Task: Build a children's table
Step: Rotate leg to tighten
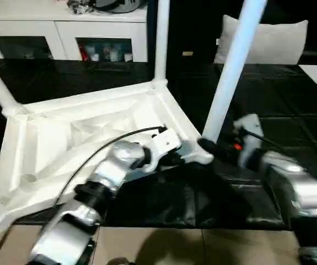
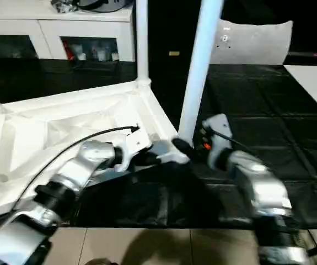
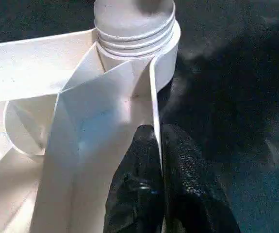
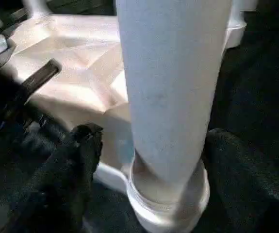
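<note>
At the near corner socket (image 4: 171, 204), the left gripper (image 3: 157, 145) pinches the tabletop (image 1: 64, 143) rim; right gripper (image 4: 149, 145) spread around the leg (image 1: 232, 66). Light, stiff, slippery plastic: grip low.

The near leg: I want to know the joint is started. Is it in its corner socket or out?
In. The near leg stands with its base inside the corner socket, though threads show above the rim, so not fully seated.
</note>
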